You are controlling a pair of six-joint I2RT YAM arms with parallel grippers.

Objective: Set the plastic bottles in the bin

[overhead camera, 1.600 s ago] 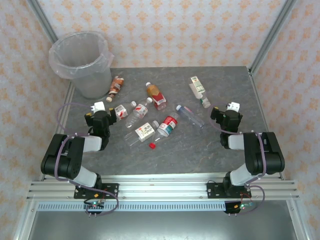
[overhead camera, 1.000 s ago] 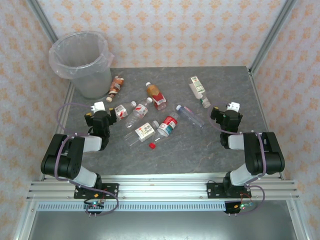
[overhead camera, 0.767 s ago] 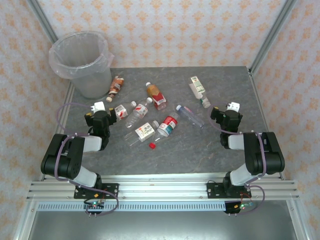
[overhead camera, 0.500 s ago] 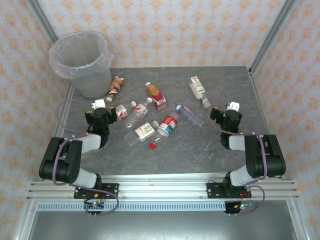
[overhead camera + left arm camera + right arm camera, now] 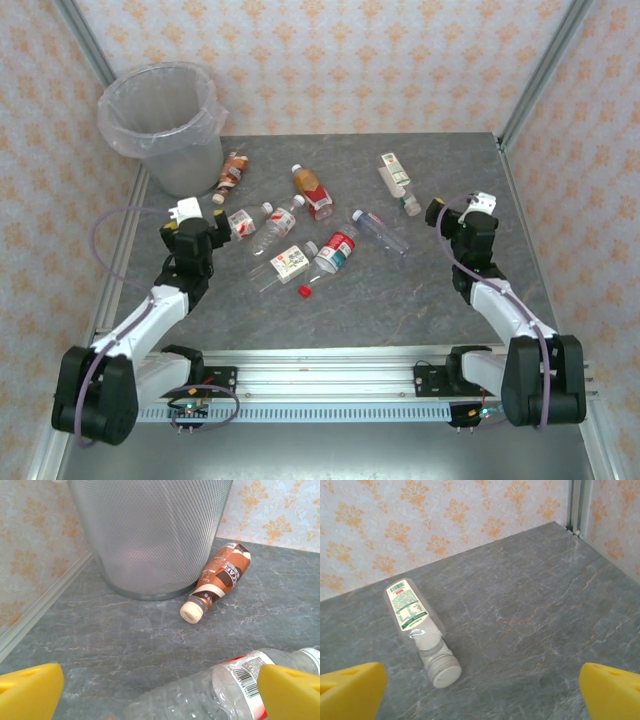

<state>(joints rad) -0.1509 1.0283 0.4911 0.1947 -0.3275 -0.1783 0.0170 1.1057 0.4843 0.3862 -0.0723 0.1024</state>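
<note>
Bin (image 5: 185, 165) stands at the far left corner of the table (image 5: 420, 290). A brown bottle (image 5: 220, 582) lies just beside its base, cap toward the arms. The left arm has unfolded from its tucked pose and risen. The left gripper (image 5: 160, 692) is spread wide and holds nothing, with a clear bottle (image 5: 220, 690) lying low between its fingers. The other bottles (image 5: 312, 190) lie mid-table, unmoved, none binned. A green-labelled bottle (image 5: 417, 625) lies alone, further right. The right arm has likewise risen, and the right gripper (image 5: 480, 690) gapes fully, empty, facing that bottle. Judgement: both arms have begun their approach and the first pick is not yet made.
</note>
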